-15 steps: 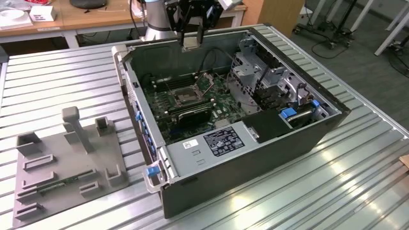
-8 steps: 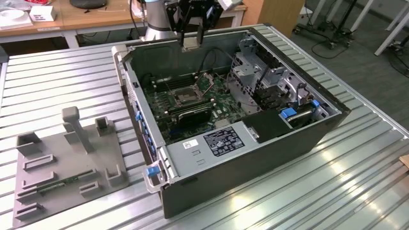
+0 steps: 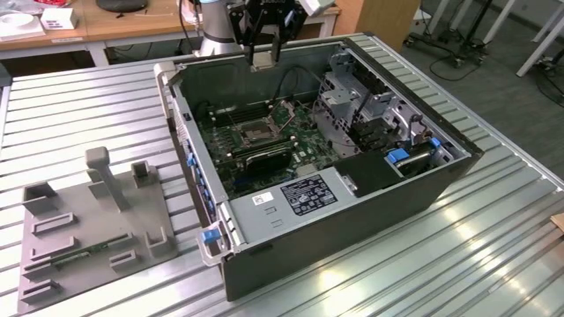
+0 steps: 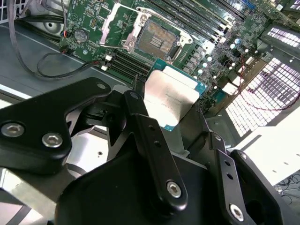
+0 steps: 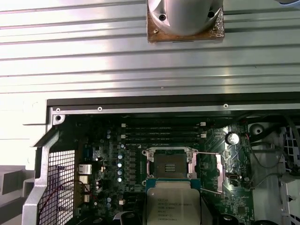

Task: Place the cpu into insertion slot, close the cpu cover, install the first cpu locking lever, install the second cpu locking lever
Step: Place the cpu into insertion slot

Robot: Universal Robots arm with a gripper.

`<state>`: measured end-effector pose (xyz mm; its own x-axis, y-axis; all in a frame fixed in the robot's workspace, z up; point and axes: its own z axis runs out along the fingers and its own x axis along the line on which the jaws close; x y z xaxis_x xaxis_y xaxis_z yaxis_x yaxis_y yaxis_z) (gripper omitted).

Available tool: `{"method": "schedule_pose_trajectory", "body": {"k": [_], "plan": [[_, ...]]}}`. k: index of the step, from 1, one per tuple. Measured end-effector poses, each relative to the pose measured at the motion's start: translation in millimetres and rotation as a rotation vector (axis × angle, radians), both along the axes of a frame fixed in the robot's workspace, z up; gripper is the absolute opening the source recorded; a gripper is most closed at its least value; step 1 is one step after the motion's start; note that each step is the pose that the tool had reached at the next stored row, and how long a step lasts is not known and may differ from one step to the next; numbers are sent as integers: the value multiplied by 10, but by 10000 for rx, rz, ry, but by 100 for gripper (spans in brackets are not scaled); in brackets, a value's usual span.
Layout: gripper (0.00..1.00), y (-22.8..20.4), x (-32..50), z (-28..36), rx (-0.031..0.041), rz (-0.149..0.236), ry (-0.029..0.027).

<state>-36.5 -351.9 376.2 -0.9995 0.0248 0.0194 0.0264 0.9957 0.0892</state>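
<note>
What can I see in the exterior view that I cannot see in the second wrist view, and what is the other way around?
The exterior view adds the whole open computer case on the ribbed metal table, a grey holder tray on the exterior view's left, and the arm above the case's far edge. The second wrist view adds a close look at the gripper, its jaws closed on the chip, and a coin battery. Both share the chip, the empty socket and the green board.
</note>
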Motion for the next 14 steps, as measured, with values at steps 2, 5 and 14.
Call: {"method": "schedule_pose_trajectory", "body": {"k": [2,5,14], "plan": [[54,0,0,-1,1,0,0],[54,-3,0,-2,3,-1,-2],[54,-21,0,-40,1,0,0]]}}
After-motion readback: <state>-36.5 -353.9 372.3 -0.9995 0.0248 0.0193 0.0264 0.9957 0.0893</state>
